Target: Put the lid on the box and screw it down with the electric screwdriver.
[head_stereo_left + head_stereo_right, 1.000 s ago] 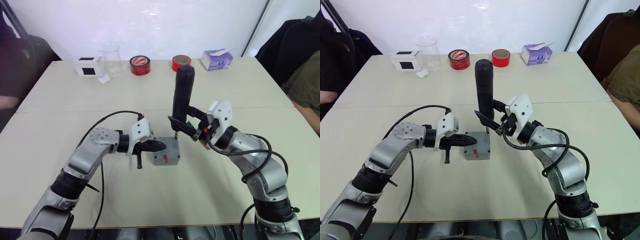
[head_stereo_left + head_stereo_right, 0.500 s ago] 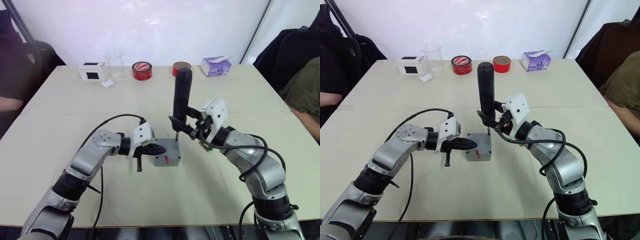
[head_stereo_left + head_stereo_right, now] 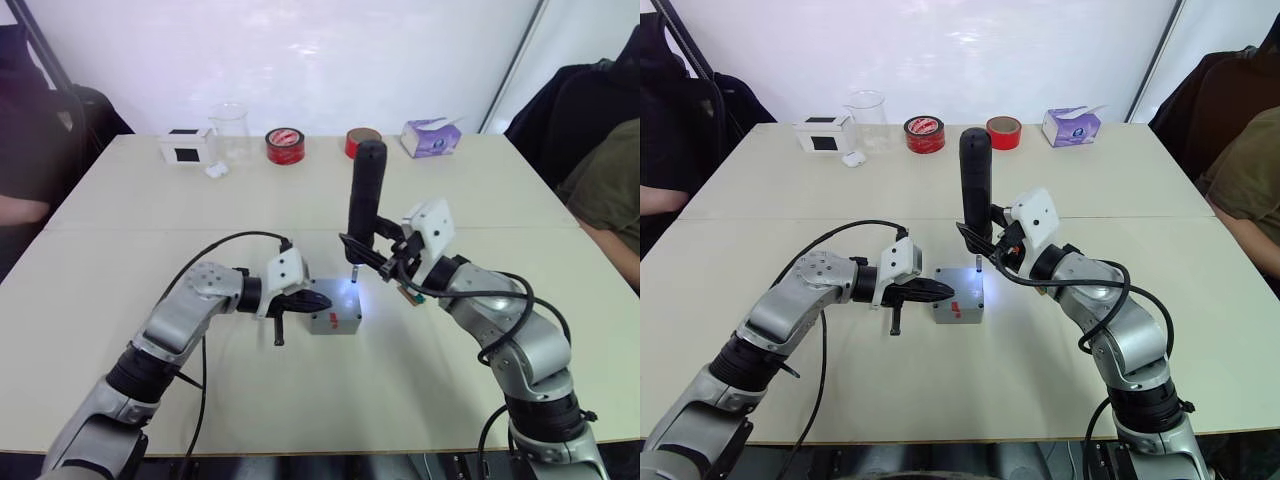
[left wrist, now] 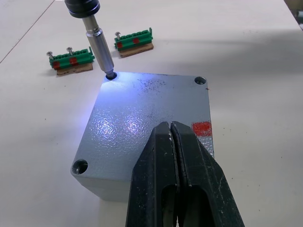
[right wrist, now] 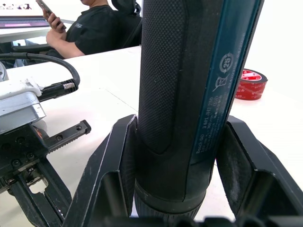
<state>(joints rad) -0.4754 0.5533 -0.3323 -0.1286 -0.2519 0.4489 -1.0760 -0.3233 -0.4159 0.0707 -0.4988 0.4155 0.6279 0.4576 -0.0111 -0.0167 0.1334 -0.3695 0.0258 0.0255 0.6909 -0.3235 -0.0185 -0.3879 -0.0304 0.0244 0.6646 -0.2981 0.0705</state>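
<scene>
The grey box point(image 3: 337, 321) sits mid-table with the lid point(image 4: 137, 113) lying flat on top of it. My left gripper point(image 3: 320, 298) is shut, and its joined fingertips point(image 4: 170, 135) rest on the lid's top from the left side. The electric screwdriver point(image 3: 365, 195) stands upright, with my right gripper point(image 5: 184, 175) shut on its lower body. Its metal bit point(image 4: 98, 42) sits in the lid's far corner hole, and its light glows blue-white on the lid there.
Two green terminal blocks point(image 4: 71, 59) lie just to the right of the box. Along the far edge stand a white box with a black panel point(image 3: 185, 146), a glass beaker point(image 3: 229, 125), two red tape rolls point(image 3: 284, 143) and a tissue box point(image 3: 431, 134). People sit at both table sides.
The screwdriver's light has come on and now shines on the lid's far corner. Both arms have hardly moved; the head camera has shifted a little.
</scene>
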